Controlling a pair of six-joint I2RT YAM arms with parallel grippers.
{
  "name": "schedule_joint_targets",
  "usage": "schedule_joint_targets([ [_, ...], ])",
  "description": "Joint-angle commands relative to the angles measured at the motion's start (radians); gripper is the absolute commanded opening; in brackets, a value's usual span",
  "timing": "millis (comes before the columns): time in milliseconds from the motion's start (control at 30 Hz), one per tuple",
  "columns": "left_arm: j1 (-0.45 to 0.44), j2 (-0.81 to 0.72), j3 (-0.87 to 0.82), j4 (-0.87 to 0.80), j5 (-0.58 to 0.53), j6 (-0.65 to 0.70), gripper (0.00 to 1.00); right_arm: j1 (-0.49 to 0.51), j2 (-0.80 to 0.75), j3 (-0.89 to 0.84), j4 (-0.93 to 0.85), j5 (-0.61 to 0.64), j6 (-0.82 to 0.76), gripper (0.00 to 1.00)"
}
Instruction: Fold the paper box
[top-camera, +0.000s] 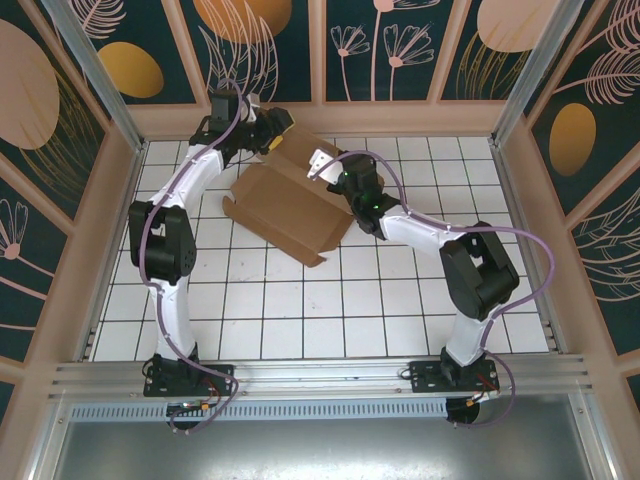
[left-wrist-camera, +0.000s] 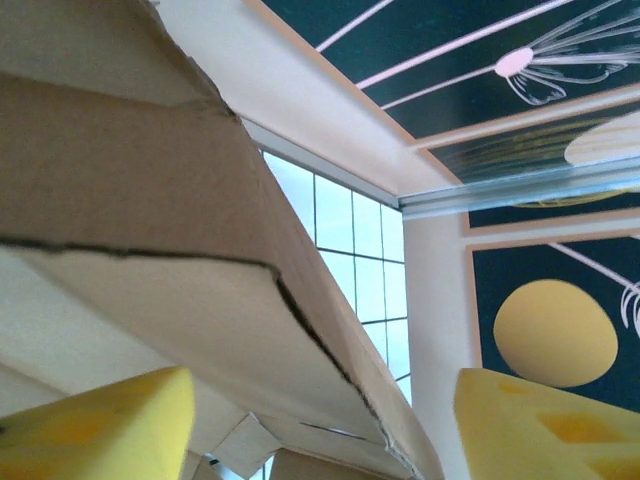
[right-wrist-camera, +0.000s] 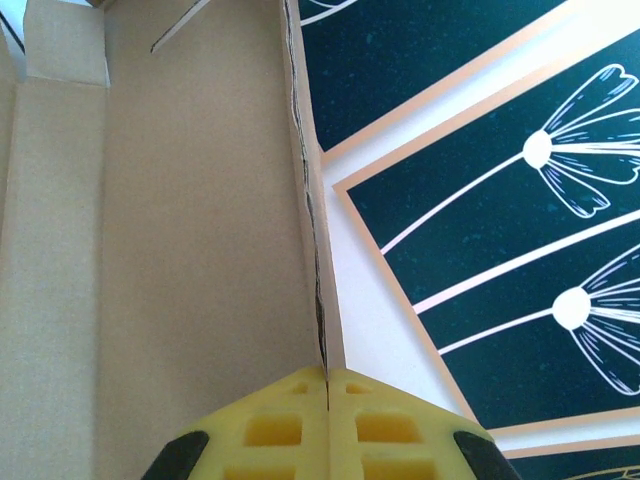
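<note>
The paper box (top-camera: 285, 205) is a plain brown cardboard sheet lying partly folded on the white tiles at the back middle, its far side raised. My left gripper (top-camera: 267, 141) is at the box's far left corner. In the left wrist view its yellow fingers (left-wrist-camera: 110, 425) stand apart, open, with a folded cardboard wall (left-wrist-camera: 200, 270) passing between them; I cannot tell whether either pad touches it. My right gripper (top-camera: 325, 165) is at the box's far right edge. In the right wrist view it (right-wrist-camera: 326, 372) is shut on the thin upright edge of the cardboard wall (right-wrist-camera: 312, 250).
The low beige wall (top-camera: 320, 118) of the enclosure runs close behind both grippers. Beige side walls (top-camera: 122, 230) bound the tiled floor left and right. White tiles (top-camera: 330, 310) stretch between the box and the arm bases.
</note>
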Motion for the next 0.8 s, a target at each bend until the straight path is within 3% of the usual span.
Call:
schedule_joint_targets([
  [0,-0.002,0.035,0.029,-0.021,-0.014,0.02,0.57,0.011,0.016,0.041,0.012,-0.015,-0.016,0.0],
  [300,-0.002,0.062,0.018,0.021,-0.015,0.005,0.17,0.018,0.012,0.039,0.006,-0.027,-0.033,0.0],
  [367,-0.002,0.059,-0.005,0.045,-0.019,0.002,0.12,0.021,0.006,0.031,0.024,-0.015,-0.026,0.0],
  [400,-0.002,0.056,-0.02,0.053,-0.027,-0.005,0.11,0.021,0.002,0.031,0.016,-0.024,-0.013,0.04],
  [500,-0.001,0.027,-0.109,0.15,-0.036,-0.063,0.04,0.042,-0.016,0.015,0.064,0.021,0.007,0.43],
  [567,0.0,-0.003,-0.179,0.214,-0.065,-0.088,0.03,0.061,-0.064,-0.008,0.1,0.03,0.052,0.51],
  [633,-0.001,-0.014,-0.223,0.258,-0.075,-0.105,0.03,0.088,-0.127,0.0,0.019,0.01,0.144,0.51],
  [700,0.0,-0.001,-0.234,0.263,-0.086,-0.124,0.01,0.112,-0.178,0.059,-0.175,-0.087,0.342,0.49],
  [767,0.0,0.011,-0.242,0.278,-0.094,-0.152,0.02,0.117,-0.2,0.092,-0.332,-0.239,0.542,0.38],
])
